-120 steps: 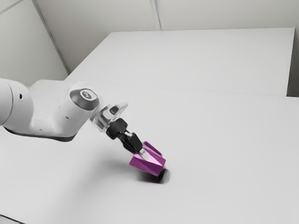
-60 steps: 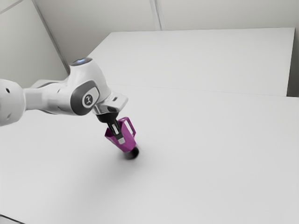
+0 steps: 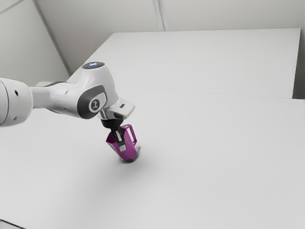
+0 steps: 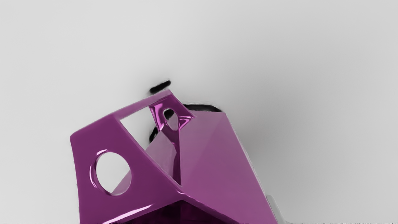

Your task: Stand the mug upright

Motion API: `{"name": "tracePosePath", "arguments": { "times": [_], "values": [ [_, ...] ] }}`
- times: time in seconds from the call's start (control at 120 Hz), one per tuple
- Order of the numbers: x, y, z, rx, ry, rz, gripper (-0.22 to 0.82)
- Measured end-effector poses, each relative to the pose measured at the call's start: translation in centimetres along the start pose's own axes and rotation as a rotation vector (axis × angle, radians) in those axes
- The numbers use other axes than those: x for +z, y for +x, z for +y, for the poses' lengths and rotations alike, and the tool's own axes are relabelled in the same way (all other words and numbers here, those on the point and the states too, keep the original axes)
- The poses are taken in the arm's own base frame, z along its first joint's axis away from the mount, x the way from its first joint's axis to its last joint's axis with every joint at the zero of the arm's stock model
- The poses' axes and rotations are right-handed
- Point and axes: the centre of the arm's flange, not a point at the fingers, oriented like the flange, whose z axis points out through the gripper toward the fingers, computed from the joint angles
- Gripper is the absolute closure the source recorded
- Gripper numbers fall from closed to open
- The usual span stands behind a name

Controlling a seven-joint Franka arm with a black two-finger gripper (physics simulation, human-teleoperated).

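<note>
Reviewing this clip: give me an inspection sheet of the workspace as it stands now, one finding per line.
Surface: plain pale table, a dark patch under the mug.
Job's things: purple mug, tilted, not upright; its mouth faces up and toward the exterior view's left, its handle is on the side toward that view's right. Whether its base touches the table, I cannot tell.
Clutter: nothing seen.
Gripper: black gripper closed on the mug, one finger visible against its side.
Cables: nothing seen.
Surroundings: pale walls beyond the table.
</note>
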Motion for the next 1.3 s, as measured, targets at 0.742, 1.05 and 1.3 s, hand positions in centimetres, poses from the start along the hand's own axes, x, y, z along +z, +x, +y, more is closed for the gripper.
{"name": "tracePosePath", "arguments": {
  "times": [0.742,1.05,1.3],
  "values": [
    [-1.5,-0.2,0.1,-0.010,0.046,0.000,0.14],
    [-6.4,1.8,1.9,0.017,0.098,0.043,0.04],
    [-16.8,2.6,-1.1,-0.221,0.124,0.136,0.01]
  ]
}}
